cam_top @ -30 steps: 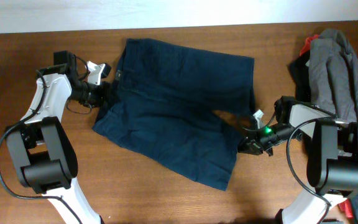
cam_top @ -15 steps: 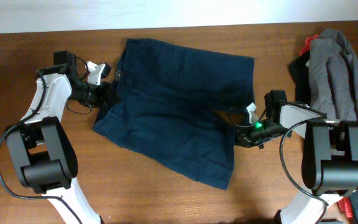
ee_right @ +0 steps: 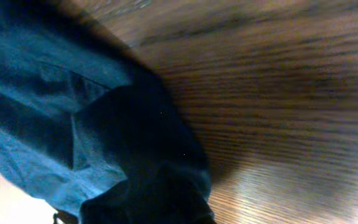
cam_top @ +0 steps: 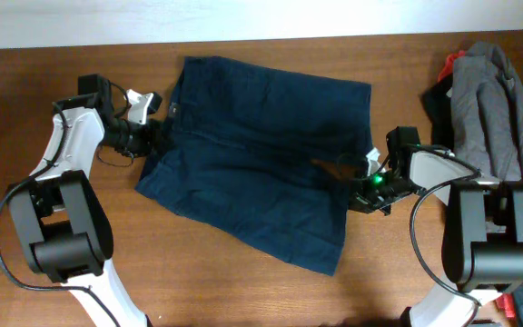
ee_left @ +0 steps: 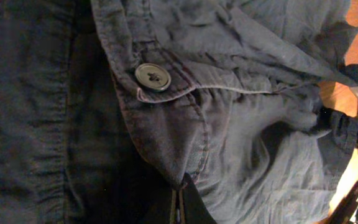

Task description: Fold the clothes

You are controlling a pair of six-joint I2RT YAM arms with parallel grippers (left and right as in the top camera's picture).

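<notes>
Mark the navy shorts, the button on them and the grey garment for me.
navy shorts (cam_top: 261, 163), overhead view, middle of the spread fabric.
button (ee_left: 153, 76), left wrist view, centre of its face.
grey garment (cam_top: 496, 102), overhead view, upper folds of the heap.

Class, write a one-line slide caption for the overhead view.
Navy shorts lie spread on the table, jaws of left arm and right arm shut on opposite edges.

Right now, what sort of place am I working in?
Probably a tabletop clothes-folding workstation; I can't tell lab from home. The signs: navy shorts spread flat on a bare wooden table, and a heap of other garments at its right edge.
</notes>
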